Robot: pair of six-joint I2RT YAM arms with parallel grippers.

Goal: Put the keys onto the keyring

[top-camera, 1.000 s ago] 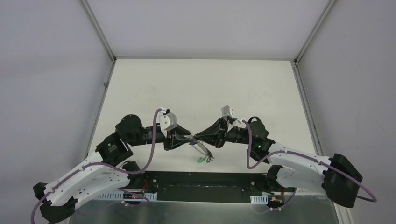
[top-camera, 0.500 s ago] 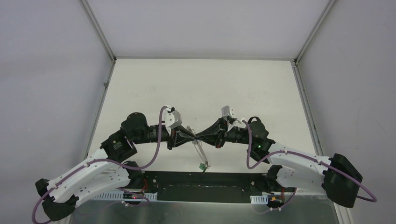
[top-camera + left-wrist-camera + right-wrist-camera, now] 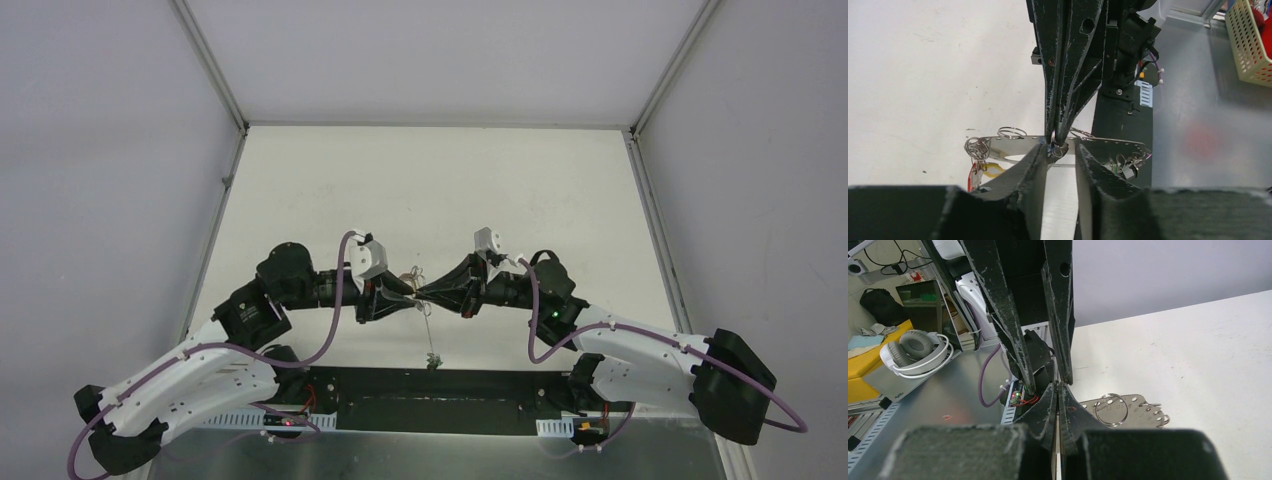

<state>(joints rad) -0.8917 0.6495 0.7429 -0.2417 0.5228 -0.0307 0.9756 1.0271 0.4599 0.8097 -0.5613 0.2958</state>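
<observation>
Grippers meet tip to tip above the table (image 3: pixel 420 190), near its front edge. Right gripper (image 3: pixel 1058 390) fully closed, fingertips pinching the keyring (image 3: pixel 1108 144) at its rim, right by a small split ring. Left gripper (image 3: pixel 1060 151) partly open, clear gap between its fingers (image 3: pixel 1034 165), tips sitting either side of the right gripper's closed tips. Can't tell if the left pads touch the keyring; nothing visibly clamped in them.

Keyring is off the table, hanging from the pinch point. In the top view it shows as a thin line dropping toward the arm bases, with a green tag (image 3: pixel 433 358) at the low end. In the left wrist view it is edge-on, a thin perforated strip running left and right behind the left fingertips, with split rings (image 3: pixel 1012 132) standing up along its rim. Keys (image 3: pixel 1127 167) dangle in a small cluster under the right end of the strip, another tangle of rings and keys at the left end; too small to count.

Headphones (image 3: pixel 915 350) and a plastic basket (image 3: pixel 1248 40) sit off the table in the background
</observation>
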